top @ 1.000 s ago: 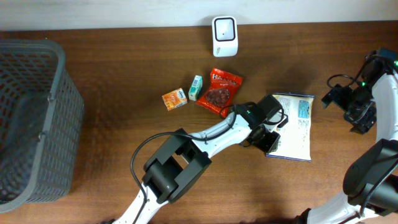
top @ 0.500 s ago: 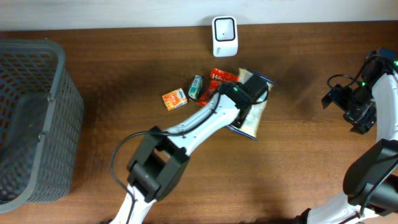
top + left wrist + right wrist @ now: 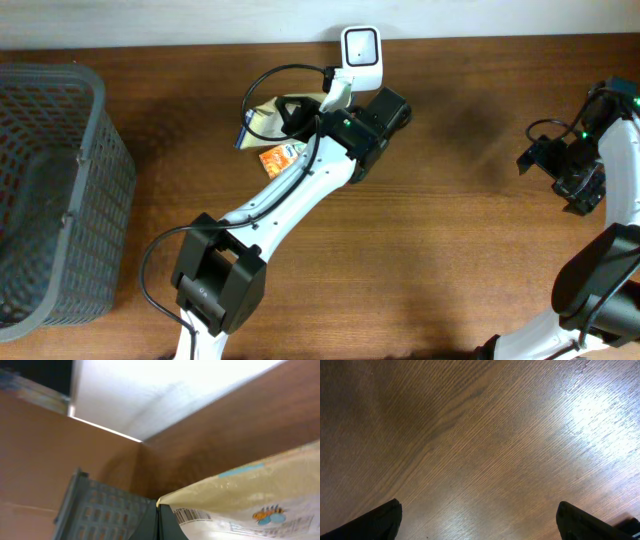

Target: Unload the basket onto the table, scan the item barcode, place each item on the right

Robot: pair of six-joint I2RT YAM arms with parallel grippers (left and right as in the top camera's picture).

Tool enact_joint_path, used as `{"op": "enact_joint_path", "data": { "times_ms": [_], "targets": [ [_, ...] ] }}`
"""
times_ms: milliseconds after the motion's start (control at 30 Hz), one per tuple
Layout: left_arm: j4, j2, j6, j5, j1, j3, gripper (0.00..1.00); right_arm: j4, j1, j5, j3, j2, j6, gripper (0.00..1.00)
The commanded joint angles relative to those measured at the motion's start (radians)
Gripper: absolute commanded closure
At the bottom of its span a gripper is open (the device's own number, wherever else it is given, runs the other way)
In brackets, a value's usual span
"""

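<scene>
Pouch (image 3: 250, 495) is what I have, pinched at one corner in my left gripper (image 3: 283, 113), whose jaws are fully closed on the cream film with no gap showing between them. From my wrist I see a barcode (image 3: 192, 516) printed on the face turned toward my camera, just beside the pinched corner. I am holding the pouch up off the table (image 3: 450, 280), near its far edge and a little left of the middle. Its long axis seems to run roughly along that far edge, slightly tilted, though my own arm hides part of it from above. The scanner (image 3: 360, 55) stands at the far edge, to the right of the pouch and close by my wrist, and I judge the coming move to be turning the pouch over and letting it go here, left of the scanner. I cannot tell whether the barcode face points at the scanner now. My left arm is by far the nearer one. My right gripper (image 3: 482, 522) hangs wide open and empty over bare wood near the right edge, well apart from everything. By count: one pouch, one scanner, one orange packet (image 3: 280, 158) just beside my left arm, and one basket (image 3: 60, 110) at the left edge.
</scene>
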Motion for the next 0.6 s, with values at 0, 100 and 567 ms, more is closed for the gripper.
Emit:
{"op": "enact_joint_path", "data": {
  "times_ms": [0,100,567],
  "targets": [
    [0.06,-0.029,0.008,-0.248,0.037,0.021,1.0,0.0,0.001,-0.002,-0.003,0.003,0.012,0.02],
    [0.071,-0.029,0.007,-0.226,0.124,0.021,1.0,0.0,0.001,-0.002,-0.003,0.003,0.012,0.01],
    [-0.138,-0.026,0.008,1.212,-0.006,-0.004,1.0,0.0,0.001,-0.002,-0.003,0.003,0.012,0.01]
  ]
}}
